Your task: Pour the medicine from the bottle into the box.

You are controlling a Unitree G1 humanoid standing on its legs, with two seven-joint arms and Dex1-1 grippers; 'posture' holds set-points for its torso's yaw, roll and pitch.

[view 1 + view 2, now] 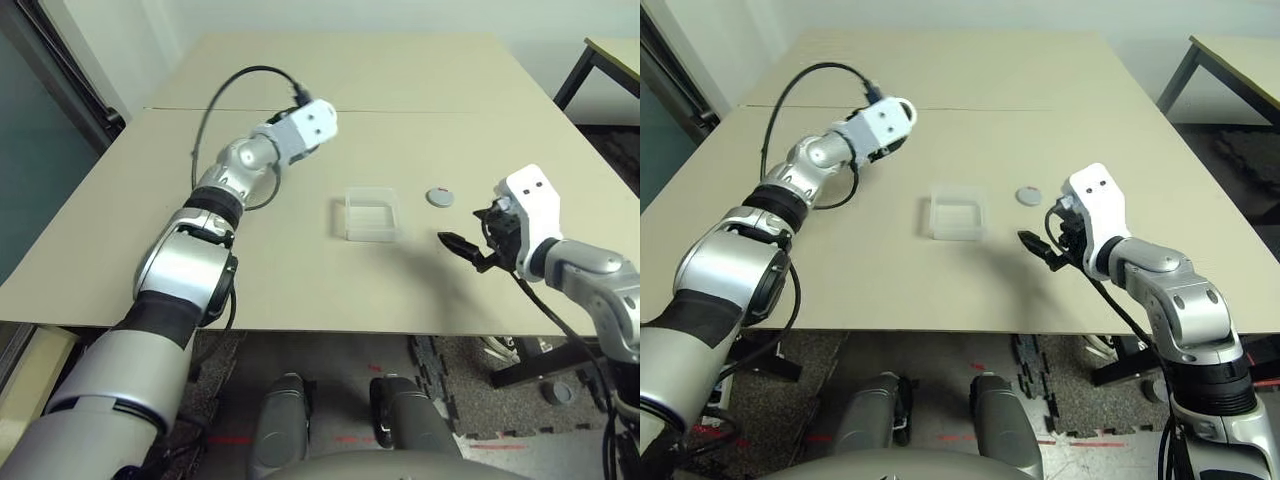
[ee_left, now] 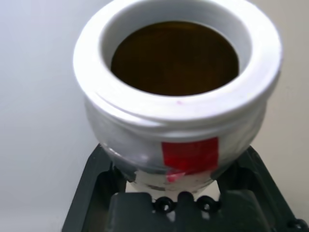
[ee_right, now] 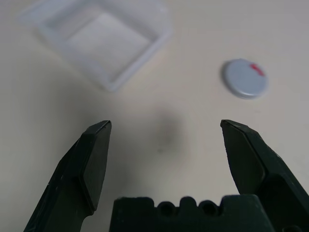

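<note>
My left gripper (image 1: 318, 122) is raised over the table's far left and is shut on the bottle (image 2: 176, 96). The bottle is silver-grey with a white rim and a red mark, and it has no cap. Its open mouth faces the wrist camera and the inside looks dark brown; I cannot make out the medicine. The clear plastic box (image 1: 372, 215) sits on the table's middle, to the right of and nearer than the bottle. My right gripper (image 3: 164, 128) hovers open just right of the box (image 3: 104, 41) with nothing between its fingers.
The round grey cap (image 1: 439, 196) with a red mark lies flat on the table just right of the box, beyond my right gripper. A seam (image 1: 450, 111) crosses the table behind it. Another table's corner (image 1: 610, 55) stands at the far right.
</note>
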